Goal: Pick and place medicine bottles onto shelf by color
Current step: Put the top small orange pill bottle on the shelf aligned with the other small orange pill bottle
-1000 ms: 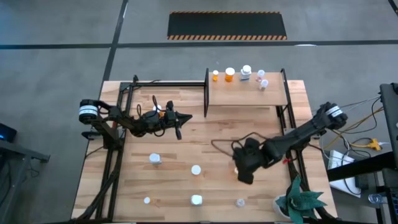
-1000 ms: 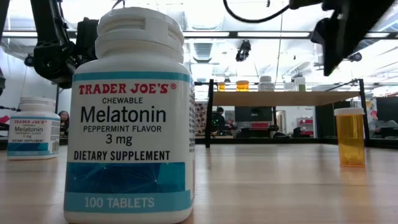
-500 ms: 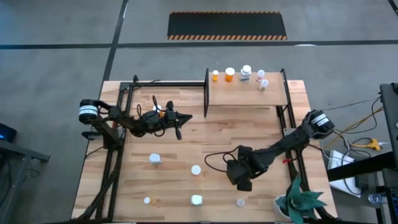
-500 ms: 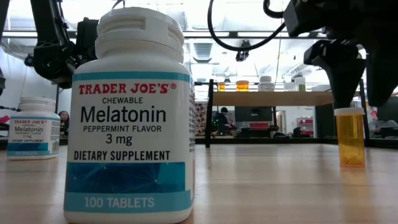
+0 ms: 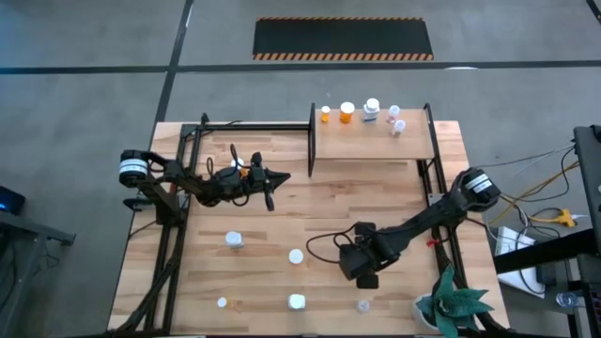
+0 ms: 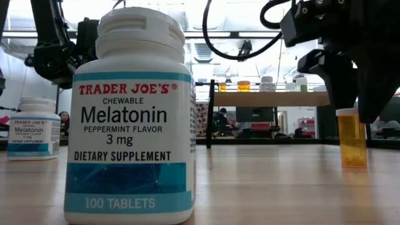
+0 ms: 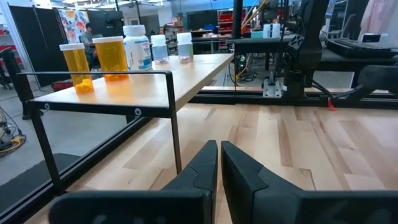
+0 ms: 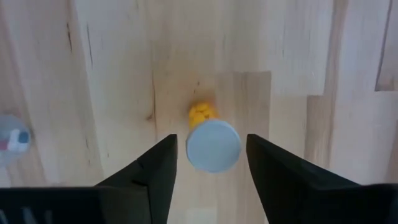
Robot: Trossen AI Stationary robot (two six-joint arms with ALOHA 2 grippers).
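Orange-bodied plastic medicine bottle with a white cap (image 8: 212,145) stands upright on the plank tabletop (image 5: 310,211), right between the right gripper's (image 8: 211,163) spread fingers, not gripped yet. Probably light and slick, so I'd pinch the body below the cap. Left gripper (image 7: 219,163) idles pinched closed, empty.

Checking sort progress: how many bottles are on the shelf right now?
5 on the shelf, all along its far edge: two orange bottles on one side, three white or clear ones on the other. None looks hidden.
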